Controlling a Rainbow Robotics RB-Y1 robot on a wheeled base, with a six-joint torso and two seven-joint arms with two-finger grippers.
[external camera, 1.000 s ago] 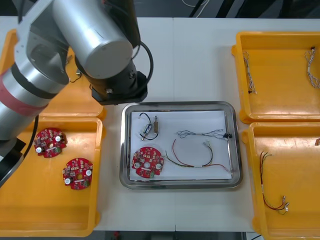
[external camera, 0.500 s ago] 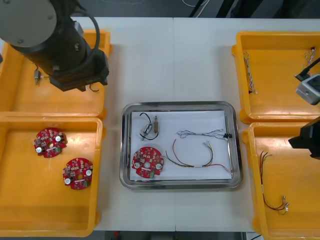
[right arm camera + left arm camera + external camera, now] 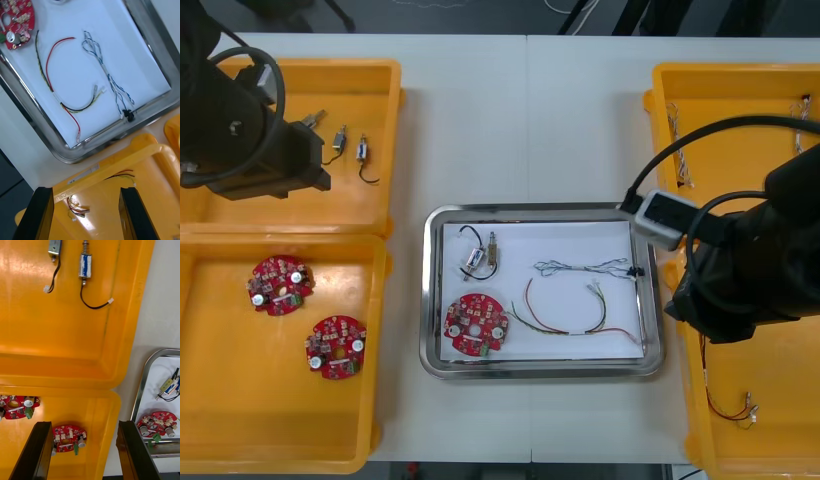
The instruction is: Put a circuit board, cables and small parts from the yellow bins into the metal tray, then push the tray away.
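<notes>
Right gripper (image 3: 84,191): fingers spread with nothing between them, poised over the inner rim of the near right yellow bin (image 3: 790,420), just beside the right edge of the metal tray (image 3: 655,300). A spare red and yellow cable (image 3: 77,208) lies in that bin, close under the fingers. Left gripper (image 3: 84,423): likewise spread and empty, held over the far left yellow bin (image 3: 365,100) at the table's left edge, where four spare small metal parts (image 3: 352,150) lie. The tray sits at the table's middle and carries a circuit board (image 3: 475,325) in its near left corner, small metal parts with a black lead (image 3: 480,255) in its far left corner, a blue and white cable (image 3: 580,267) and a red and yellow cable (image 3: 575,315) toward its right side. Change over the last second: the left arm, then hanging over the tray's far left corner, has drawn back to the table's left edge. The right arm, absent a second ago, has come in from the right edge up to the tray's rim. The tray's contents lie unmoved. Reading: loading appears complete, with each kind aboard. The left arm is clearing the way, and the right arm is probably lining up for the push, though a further cable pick from the bin beneath it cannot be excluded.
</notes>
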